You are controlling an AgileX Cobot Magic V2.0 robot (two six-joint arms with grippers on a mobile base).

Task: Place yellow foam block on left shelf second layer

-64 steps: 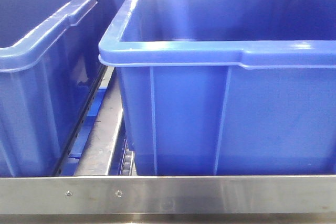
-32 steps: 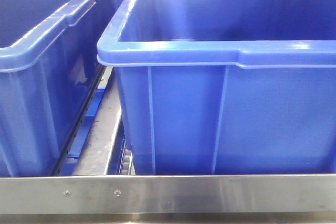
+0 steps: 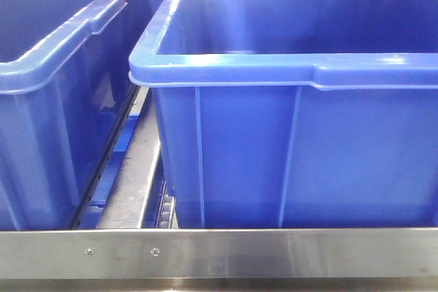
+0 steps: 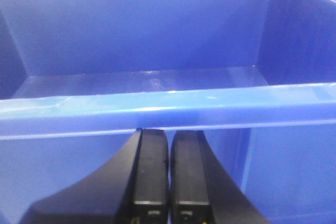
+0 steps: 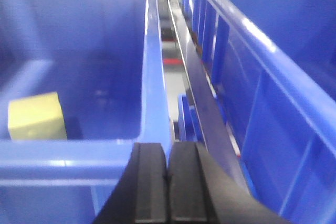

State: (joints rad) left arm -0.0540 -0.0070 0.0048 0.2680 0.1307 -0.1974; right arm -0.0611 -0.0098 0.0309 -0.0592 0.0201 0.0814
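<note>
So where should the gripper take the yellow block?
From above, closing on two opposite side faces of the yellow block. It sits on the floor of the blue bin, whose walls block a side approach. Its top face is open.

left hand (image 4: 168, 182): fingers together, empty | right hand (image 5: 168, 187): fingers together, empty
</note>
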